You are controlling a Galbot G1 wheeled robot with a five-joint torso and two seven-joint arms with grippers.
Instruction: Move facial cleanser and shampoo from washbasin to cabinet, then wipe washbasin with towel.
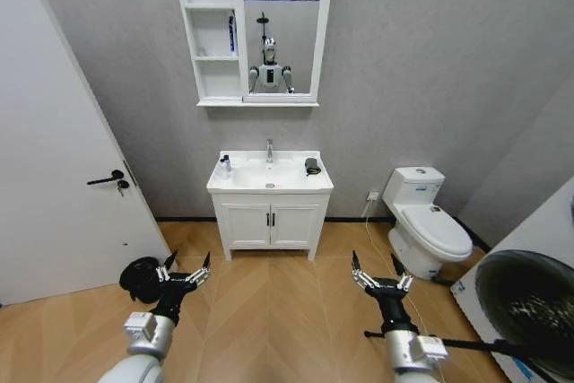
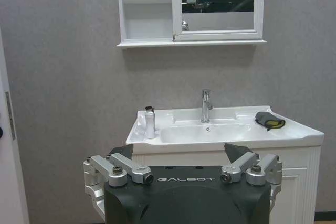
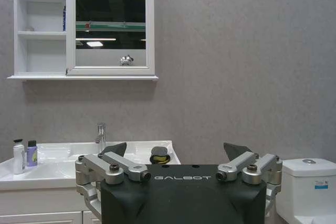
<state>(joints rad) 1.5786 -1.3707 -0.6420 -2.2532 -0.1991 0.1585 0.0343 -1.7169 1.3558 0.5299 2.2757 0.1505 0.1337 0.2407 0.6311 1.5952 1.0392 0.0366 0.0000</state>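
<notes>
Both end effectors — left (image 1: 185, 268), right (image 1: 381, 273) — held spread above floor; towel (image 1: 312, 166), bottles (image 1: 225, 163) seen on washbasin (image 1: 269, 185).

My left gripper (image 1: 186, 267) and right gripper (image 1: 380, 274) look alike — black bodies with silver metal finger links tipped in dark pointed pads. Up close, each black housing carries the word GALBOT in pale letters, and round screws sit at the finger joints. Behind each gripper I see a black wrist, a small silver-grey box, then a rounded pale grey forearm — at roughly 7 and 5 o'clock.
</notes>
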